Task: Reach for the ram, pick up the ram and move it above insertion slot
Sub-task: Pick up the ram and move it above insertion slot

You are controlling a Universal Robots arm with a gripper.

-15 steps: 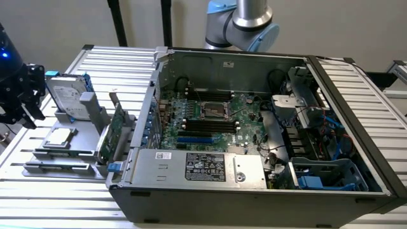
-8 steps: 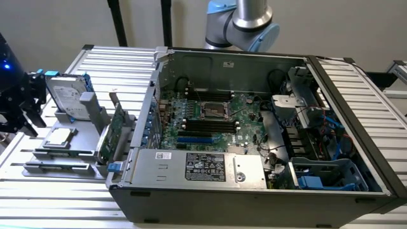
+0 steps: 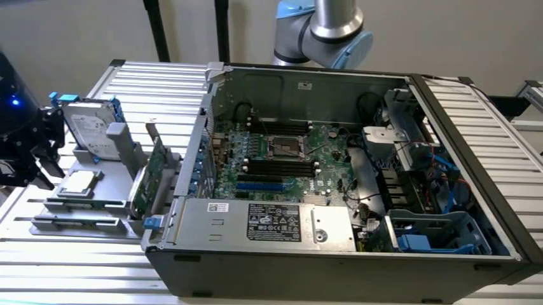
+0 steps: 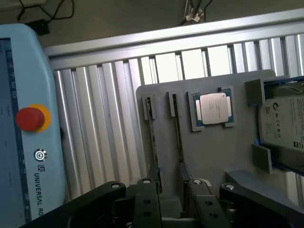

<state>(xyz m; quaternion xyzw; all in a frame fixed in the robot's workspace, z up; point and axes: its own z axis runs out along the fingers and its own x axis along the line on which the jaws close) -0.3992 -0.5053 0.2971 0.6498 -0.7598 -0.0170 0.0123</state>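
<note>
Two thin green ram sticks stand on edge in a grey holder (image 4: 213, 156): one ram (image 4: 178, 133) beside the processor chip, the other (image 4: 153, 128) farther from it. In the exterior view they are the ram (image 3: 82, 204) and its twin (image 3: 75, 222) at the left. My gripper (image 4: 171, 186) hovers over the end of the sticks, open, with the nearer ram running toward the gap between its fingers (image 4: 147, 190); nothing is held. The gripper (image 3: 41, 164) shows dark at the exterior view's left edge. Black insertion slots (image 3: 280, 168) lie on the motherboard inside the open case.
The holder also carries a processor chip (image 4: 214, 108), a silver hard drive (image 3: 89, 127) and an upright green expansion card (image 3: 152, 175). A teach pendant (image 4: 28, 118) with a red stop button lies beside the holder. The case wall (image 3: 199, 146) stands between holder and motherboard.
</note>
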